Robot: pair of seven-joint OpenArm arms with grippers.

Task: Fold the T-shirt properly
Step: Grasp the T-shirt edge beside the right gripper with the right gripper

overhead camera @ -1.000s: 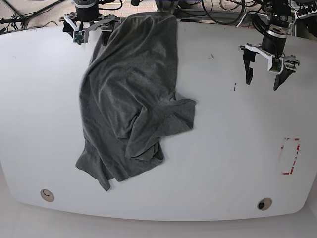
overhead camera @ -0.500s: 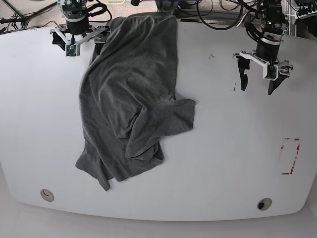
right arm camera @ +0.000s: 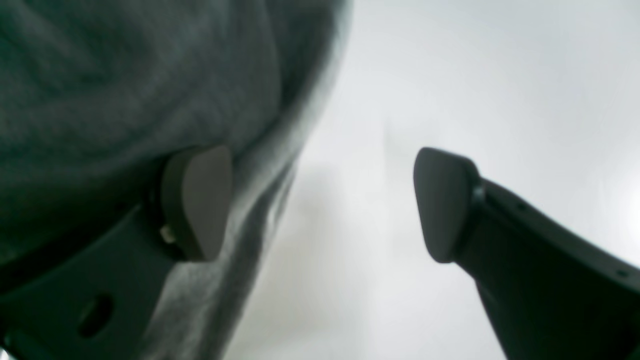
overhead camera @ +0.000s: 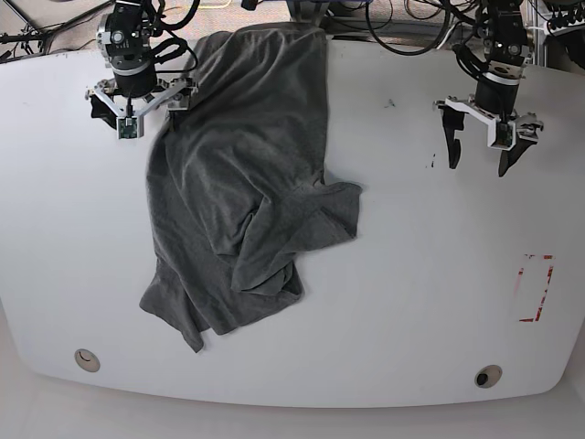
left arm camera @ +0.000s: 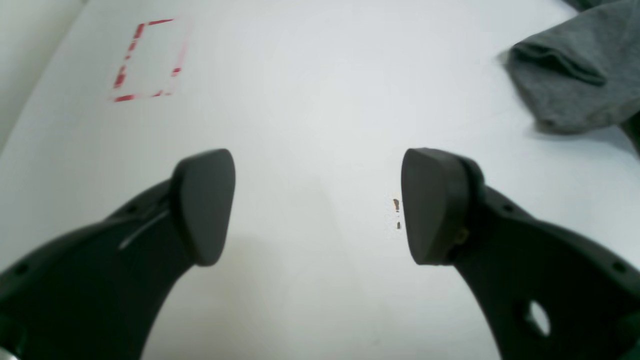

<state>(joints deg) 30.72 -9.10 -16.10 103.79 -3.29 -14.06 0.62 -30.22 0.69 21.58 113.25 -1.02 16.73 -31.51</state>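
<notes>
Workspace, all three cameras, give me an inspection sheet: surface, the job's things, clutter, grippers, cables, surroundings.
Surface: white table, a few small dark specks, a red dashed rectangle marked near one edge, two round fittings at the front edge.
Job's things: T-shirt crumpled and bunched, not folded, its far end at the table's back edge.
Clutter: nothing seen.
Grippers: left gripper open over bare table, apart from the shirt; right gripper open at the shirt's edge, one of its fingers well above the cloth, nothing clamped.
Cables: black cables bundled behind the table, none on it.
Surroundings: only floor and equipment behind the table, unclear.
</notes>
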